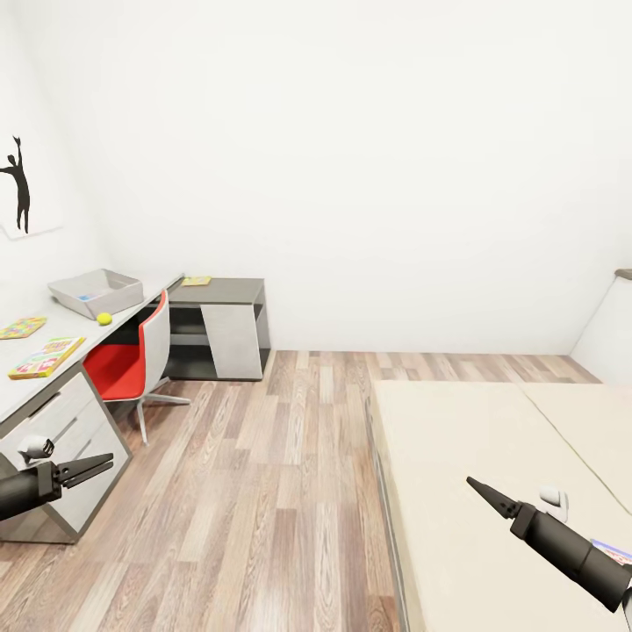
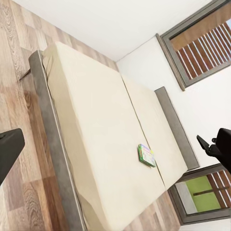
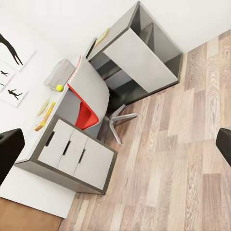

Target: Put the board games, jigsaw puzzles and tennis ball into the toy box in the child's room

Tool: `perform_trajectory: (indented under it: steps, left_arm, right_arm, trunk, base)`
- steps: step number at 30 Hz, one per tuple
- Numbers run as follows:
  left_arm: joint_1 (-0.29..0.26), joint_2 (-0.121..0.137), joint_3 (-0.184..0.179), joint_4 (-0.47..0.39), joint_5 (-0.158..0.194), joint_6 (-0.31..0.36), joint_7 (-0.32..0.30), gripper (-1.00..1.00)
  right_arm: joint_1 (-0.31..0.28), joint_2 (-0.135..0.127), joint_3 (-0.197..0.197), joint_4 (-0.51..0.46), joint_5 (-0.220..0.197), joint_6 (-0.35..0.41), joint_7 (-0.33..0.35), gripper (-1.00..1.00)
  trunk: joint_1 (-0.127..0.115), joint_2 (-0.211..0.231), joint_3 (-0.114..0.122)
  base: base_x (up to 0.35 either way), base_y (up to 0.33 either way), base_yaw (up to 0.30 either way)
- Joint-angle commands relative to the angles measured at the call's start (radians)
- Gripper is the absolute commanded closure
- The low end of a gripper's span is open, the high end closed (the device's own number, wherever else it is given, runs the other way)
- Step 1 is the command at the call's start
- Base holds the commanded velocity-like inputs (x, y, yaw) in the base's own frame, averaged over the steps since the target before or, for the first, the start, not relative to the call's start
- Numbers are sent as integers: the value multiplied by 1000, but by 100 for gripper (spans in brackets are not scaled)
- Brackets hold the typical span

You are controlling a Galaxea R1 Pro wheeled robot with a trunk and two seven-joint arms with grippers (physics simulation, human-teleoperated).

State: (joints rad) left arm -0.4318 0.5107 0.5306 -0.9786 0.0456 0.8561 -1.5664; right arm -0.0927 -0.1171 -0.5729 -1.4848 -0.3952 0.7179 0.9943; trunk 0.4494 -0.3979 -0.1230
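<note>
Robot between worktop (image 1: pixel 22 373) and bed (image 1: pixel 491 491), both claws carried low and empty for travel: left claw (image 1: pixel 88 468) slightly spread, right claw (image 1: pixel 490 498) open. Toy box (image 1: pixel 95 292), ball (image 1: pixel 104 319) and SKIP-BO box (image 1: pixel 46 357) on worktop; one game (image 2: pixel 146 155) on bed.

I get bright, even light with no clear source; the white wall (image 1: pixel 369 175) is nearly blown out. Only soft shadow sits under the red chair (image 1: pixel 132 360) and the surface (image 1: pixel 53 369) beside it. Edges stretch wide, wood floor (image 1: pixel 246 491) slightly soft.
</note>
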Motion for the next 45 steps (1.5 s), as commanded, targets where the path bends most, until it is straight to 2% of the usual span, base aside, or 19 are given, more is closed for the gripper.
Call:
perform_trajectory:
  steps: [1, 14, 28, 45]
  left_arm:
    - [-1, 0, 0, 0, -1, 11, -4, -100]
    - [-1, 0, 0, 0, -1, 11, -4, -100]
    - [-1, 0, 0, 0, -1, 11, -4, -100]
    - [-1, 0, 0, 0, -1, 11, -4, -100]
  right_arm:
    - [-1, 0, -1, 0, -4, 6, 1, -100]
    - [-1, -1, -1, 0, -4, 6, 1, -100]
    - [-1, -2, -1, 0, -4, 6, 1, -100]
    - [-1, -4, -1, 0, -4, 6, 1, -100]
  trunk:
    - [1, -2, -2]
    - [1, -2, -2]
    - [1, -2, 1]
    - [1, -2, 1]
  base:
    - [0, 0, 0]
    - [0, 0, -6]
    - [0, 0, -166]
    - [0, 0, -25]
